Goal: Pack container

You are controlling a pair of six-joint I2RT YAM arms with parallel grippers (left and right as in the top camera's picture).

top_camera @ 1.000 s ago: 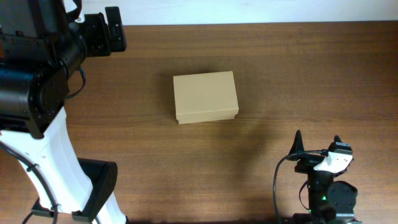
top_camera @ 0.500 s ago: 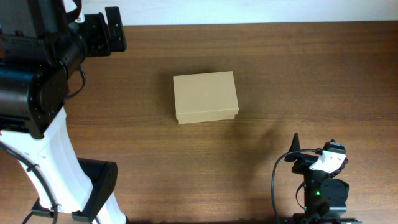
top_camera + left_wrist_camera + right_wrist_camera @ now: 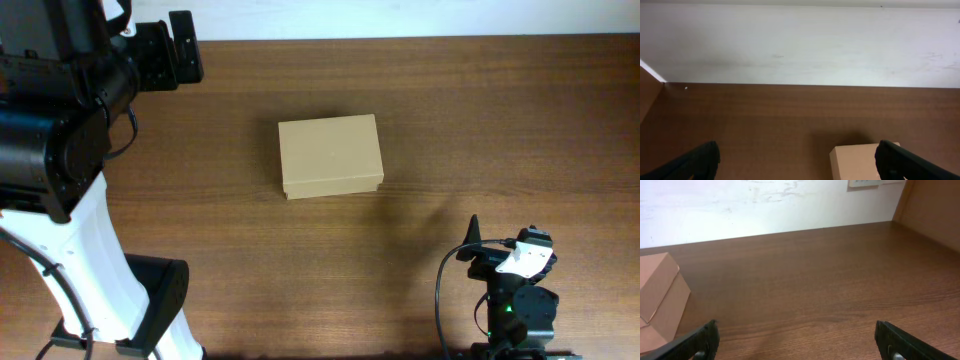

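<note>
The container [image 3: 330, 155] is a small tan cardboard box with its flap lid closed, on the brown table a little left of centre. It also shows in the left wrist view [image 3: 854, 162] and at the left edge of the right wrist view [image 3: 657, 302]. My left gripper [image 3: 175, 47] is at the far back left, well away from the box; its fingers are wide apart and empty [image 3: 797, 162]. My right gripper [image 3: 505, 240] is near the front right edge, open and empty [image 3: 797, 342], with only bare table between its fingers.
The brown wooden table [image 3: 480, 120] ends at a white wall along the back [image 3: 800, 45]. The left arm's white and black links show at the front left. The right arm's base [image 3: 520, 315] sits at the front edge.
The right gripper has drawn back slightly toward the front edge and shifted a little left. The box and left arm have not moved.
</note>
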